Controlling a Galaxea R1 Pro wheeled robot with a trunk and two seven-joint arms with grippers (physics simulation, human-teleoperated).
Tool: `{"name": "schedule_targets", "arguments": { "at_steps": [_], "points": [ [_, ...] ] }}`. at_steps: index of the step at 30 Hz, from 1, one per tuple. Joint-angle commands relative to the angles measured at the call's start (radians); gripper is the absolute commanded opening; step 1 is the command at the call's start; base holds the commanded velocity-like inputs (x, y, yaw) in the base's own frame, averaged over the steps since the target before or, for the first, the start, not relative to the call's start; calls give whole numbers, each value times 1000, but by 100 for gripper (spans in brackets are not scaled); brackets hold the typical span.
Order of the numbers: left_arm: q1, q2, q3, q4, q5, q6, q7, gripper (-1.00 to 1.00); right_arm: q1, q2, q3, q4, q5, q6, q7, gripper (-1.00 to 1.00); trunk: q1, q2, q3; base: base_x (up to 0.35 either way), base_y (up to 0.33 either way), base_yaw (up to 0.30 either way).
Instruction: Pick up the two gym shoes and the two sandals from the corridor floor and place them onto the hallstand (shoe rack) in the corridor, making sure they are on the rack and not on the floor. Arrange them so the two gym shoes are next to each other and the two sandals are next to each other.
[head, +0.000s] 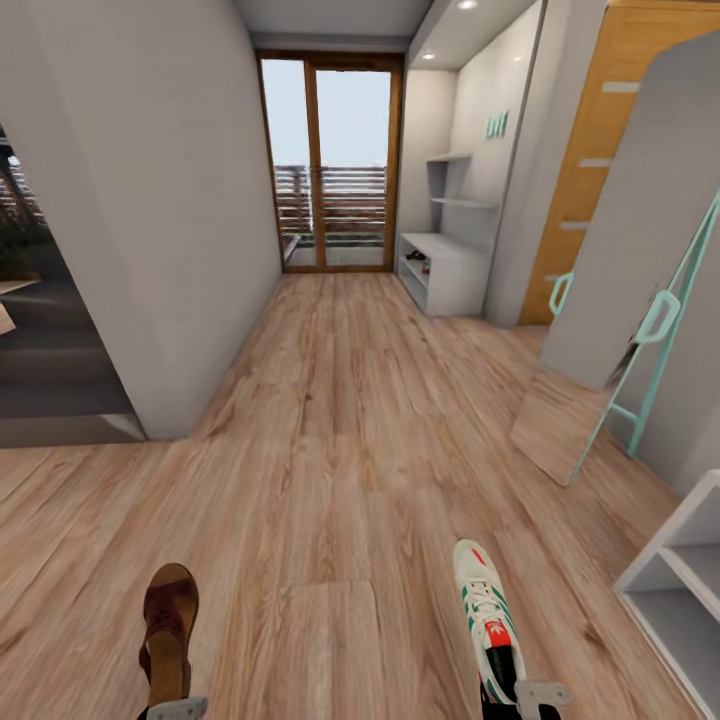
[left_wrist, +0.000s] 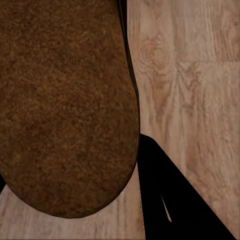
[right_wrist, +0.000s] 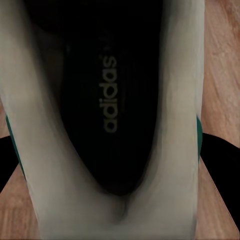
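left claw grips a sandal, right claw a gym shoe — both above the corridor floor, hallstand far ahead.

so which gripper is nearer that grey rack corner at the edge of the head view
Right. The right gripper, carrying a gym shoe, is on the same side as the grey rack. The left gripper, with the sandal, sits across the corridor floor, farther away.

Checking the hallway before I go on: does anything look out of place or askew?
Nothing looks damaged or spilled. A tall mirror stands tilted near the right wall on a teal frame. A sandal and gym shoe sit low in the head view, near each end effector.
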Motion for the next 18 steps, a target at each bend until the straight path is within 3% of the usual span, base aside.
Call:
{"name": "schedule_targets", "arguments": {
  "at_steps": [1,18],
  "points": [
    [-1,-1,4,1,-7,-3,1,-100,-1,1,-5,1,11,-3,-4,-100,0,0,-1,335,0,0],
    [-1,-3,3,1,-8,-3,1,-100,-1,2,-4,1,11,-4,-4,-100,0,0,-1,336,0,0]
  ]
}}
